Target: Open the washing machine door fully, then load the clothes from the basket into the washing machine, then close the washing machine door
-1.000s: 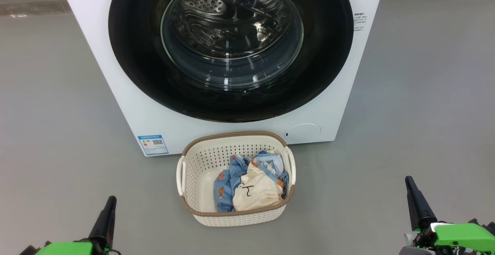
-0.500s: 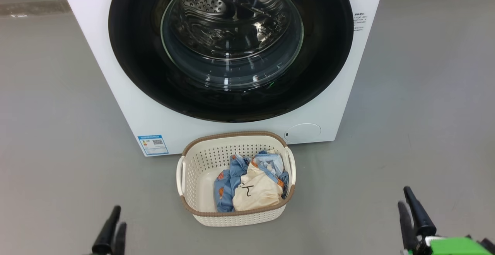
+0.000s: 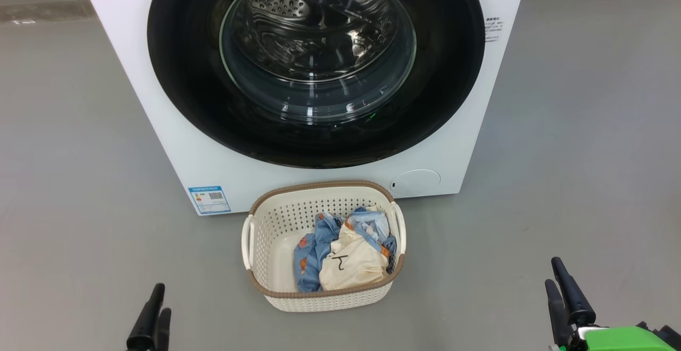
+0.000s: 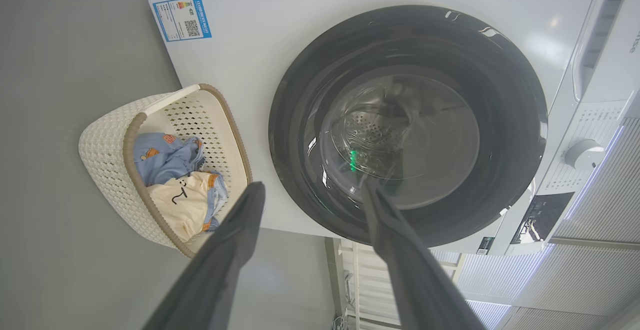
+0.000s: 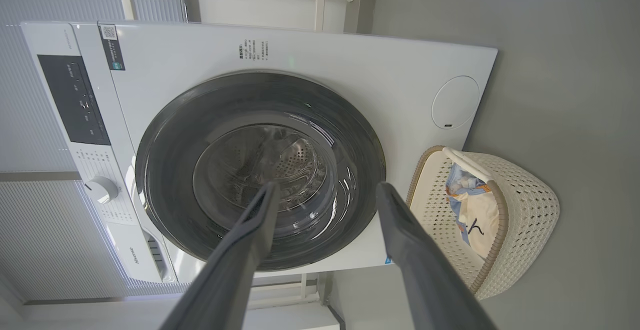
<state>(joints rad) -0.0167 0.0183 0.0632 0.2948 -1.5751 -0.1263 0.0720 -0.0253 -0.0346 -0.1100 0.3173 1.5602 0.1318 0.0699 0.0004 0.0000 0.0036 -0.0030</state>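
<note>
The white washing machine (image 3: 175,149) stands ahead, and its round black door (image 3: 181,74) with the glass bowl lies flush against the front, shut. Right before it on the floor sits the cream basket (image 3: 324,185). Inside are the clothes (image 3: 346,258), a light blue printed piece and a cream one. My left gripper (image 3: 161,300) is low at the left, open and holding nothing, well short of the basket. At the lower right my right gripper (image 3: 553,272) is open too. The left wrist view shows open fingers (image 4: 314,186) before the door (image 4: 300,120); the right wrist view shows the same (image 5: 328,186).
Grey floor surrounds the machine on both sides. A blue label sticker (image 3: 209,199) and a round flap (image 3: 416,182) mark the machine's lower front. Its control panel and knob (image 5: 101,190) sit above the door.
Both grippers went from shut to open. Both sank lower in the head view, the left one's green wrist dropping out of the picture. Door, basket and clothes stayed put.
</note>
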